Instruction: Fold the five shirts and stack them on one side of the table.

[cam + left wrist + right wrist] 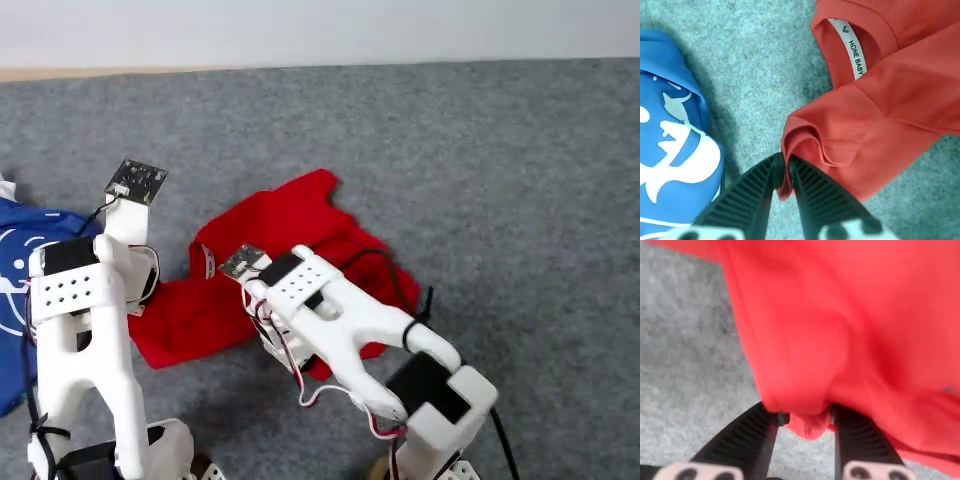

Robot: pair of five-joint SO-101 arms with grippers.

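A red shirt (275,235) lies crumpled in the middle of the grey table, its collar label (854,52) facing up. My left gripper (784,167) is shut on a sleeve edge of the red shirt (880,115), at the shirt's left side. My right gripper (805,421) is part open around a bunched fold of the red shirt (840,325) at its near edge. In the high view both white arms (340,320) cover the shirt's near part. A blue shirt (20,250) with a white print lies at the far left.
The grey felt tabletop (500,180) stretches open to the right and behind the red shirt. The blue shirt (675,150) lies close beside my left gripper. A pale wall edge (300,40) runs along the back.
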